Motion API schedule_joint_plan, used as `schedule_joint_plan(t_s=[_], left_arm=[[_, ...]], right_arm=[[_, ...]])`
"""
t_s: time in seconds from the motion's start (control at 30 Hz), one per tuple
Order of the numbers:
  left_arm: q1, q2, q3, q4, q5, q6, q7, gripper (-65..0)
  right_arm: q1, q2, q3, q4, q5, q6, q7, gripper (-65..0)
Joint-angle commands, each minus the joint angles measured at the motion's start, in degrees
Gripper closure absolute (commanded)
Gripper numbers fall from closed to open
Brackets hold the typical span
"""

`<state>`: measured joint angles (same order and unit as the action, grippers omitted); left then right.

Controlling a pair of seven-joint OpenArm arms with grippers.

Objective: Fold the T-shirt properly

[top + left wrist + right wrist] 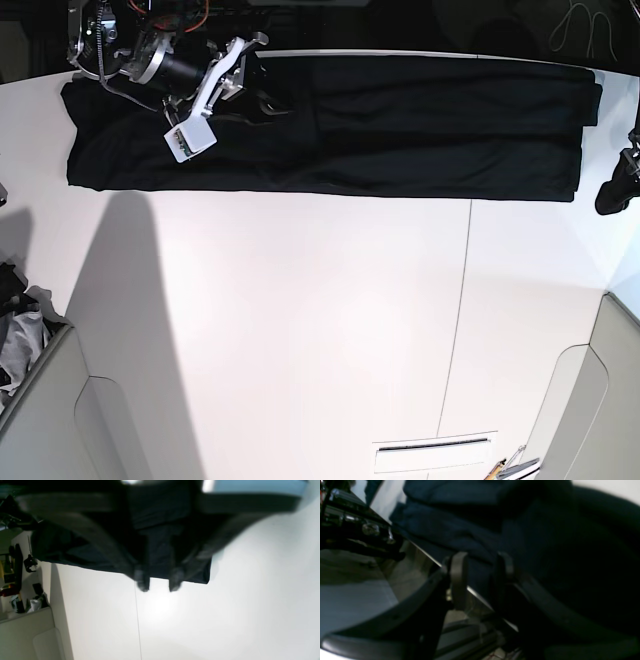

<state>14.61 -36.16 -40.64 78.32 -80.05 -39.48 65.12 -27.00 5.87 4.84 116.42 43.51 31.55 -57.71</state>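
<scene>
1. The white worktop [320,330] fills most of the base view, with a thin seam running down it right of centre.
2. The T-shirt [400,125] lies along the far edge of the worktop as a long black band, folded lengthwise and stretching nearly from one side to the other. Its near edge runs almost straight; its right end shows layered edges stacked on one another.
3. The right arm [165,60] reaches in from the far left corner and lies over the left part of the T-shirt, its white wrist housing above the fabric.
4. The right end effector [481,580] shows in the right wrist view with its two dark fingers [458,580] spread apart. Rumpled T-shirt fabric [450,527] lies behind and between them at the worktop's edge; nothing is visibly pinched.
5. The left end effector [160,583] shows in the left wrist view, blurred, its fingertips [143,581] parted with bare worktop [200,620] showing in the gap. The tips are up in the air, clear of the T-shirt [160,552], without gripping it.
6. A small grey, white and black cloth pile [18,335] sits at the left edge of the base view, well apart from the T-shirt.
</scene>
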Motion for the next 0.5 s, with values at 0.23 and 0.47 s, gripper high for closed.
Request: schedule_joint_plan(t_s=[0.23,0.47], left_arm=[[-0.22,-1.44,-9.81,0.9,-1.6,-0.52,-1.22,-25.8],[1.01,0.83,-14.4,0.81,-1.07,-0.52,-0.59,-25.8]], right_arm=[[-0.44,0.11,0.02,10.73,1.01,0.39,1.62,-19.8],[1.86,0.13,0.07,13.31,-9.6,0.31,4.94,-19.8]])
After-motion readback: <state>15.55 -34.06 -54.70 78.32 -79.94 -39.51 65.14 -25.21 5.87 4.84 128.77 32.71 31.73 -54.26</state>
